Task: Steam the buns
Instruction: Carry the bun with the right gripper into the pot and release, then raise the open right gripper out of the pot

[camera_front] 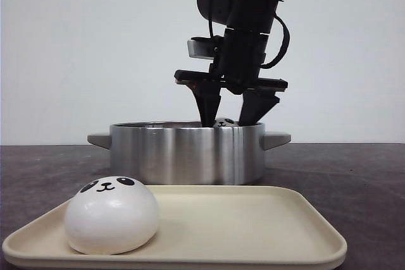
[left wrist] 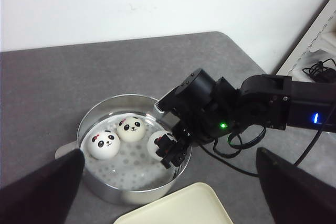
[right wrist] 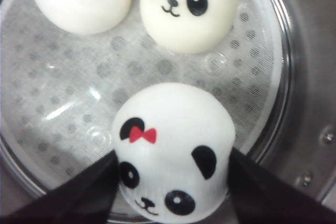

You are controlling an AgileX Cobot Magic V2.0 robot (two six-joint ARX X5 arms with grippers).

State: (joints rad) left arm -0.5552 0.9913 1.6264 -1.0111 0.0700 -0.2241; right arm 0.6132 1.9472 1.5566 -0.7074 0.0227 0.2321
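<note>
Now R fingers (right wrist: 173, 182) pinching bun (right wrist: 176, 150), in pot (camera_front: 186, 153)

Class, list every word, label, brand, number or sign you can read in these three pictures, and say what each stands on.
None: no readable text in any view.
Buns: drawn panda faces only, one with a red bow; no letters.
Pot: plain metal, unmarked.
Tray: plain cream, unmarked.
Right arm: green and blue lights, no legible label.
</note>
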